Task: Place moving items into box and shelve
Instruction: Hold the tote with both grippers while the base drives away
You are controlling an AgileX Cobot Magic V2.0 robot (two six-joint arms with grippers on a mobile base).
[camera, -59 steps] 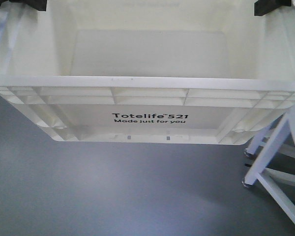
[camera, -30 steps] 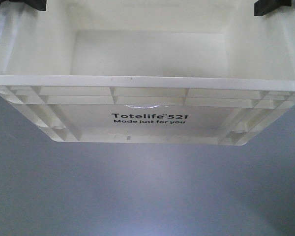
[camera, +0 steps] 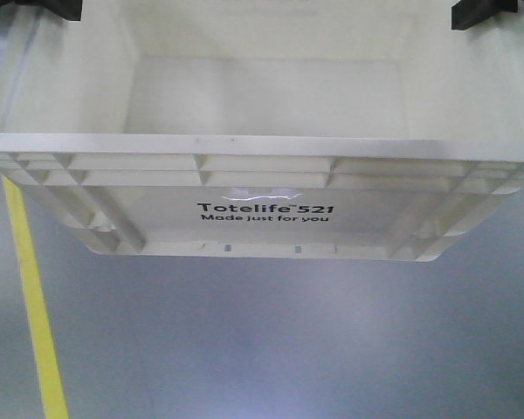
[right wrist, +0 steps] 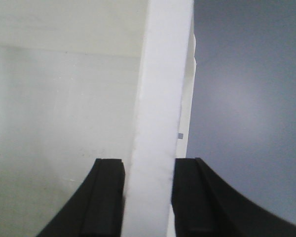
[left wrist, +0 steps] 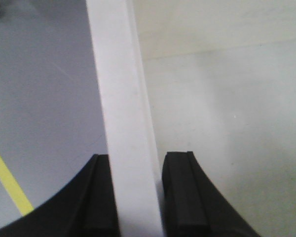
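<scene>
The box (camera: 262, 148), a large white crate printed "Totelife 521 Made just for you", hangs above the grey floor, held between both arms. My left gripper (camera: 57, 7) is shut on its left rim (left wrist: 119, 89), one black finger (left wrist: 180, 197) inside the wall and one outside. On the opposite side, my right gripper (camera: 480, 10) is shut on the right rim (right wrist: 163, 74) in the same way, with a finger (right wrist: 106, 197) inside. The moving items are out of view. The part of the box's inside that shows holds nothing.
Grey floor (camera: 271, 349) lies under the box. A yellow floor line (camera: 31, 297) runs along the left, and the left wrist view catches it too as a yellow stripe (left wrist: 7, 182).
The box stays fixed in view while the floor slides past. The white frame legs at the right are gone and a yellow line has come in at the left.
</scene>
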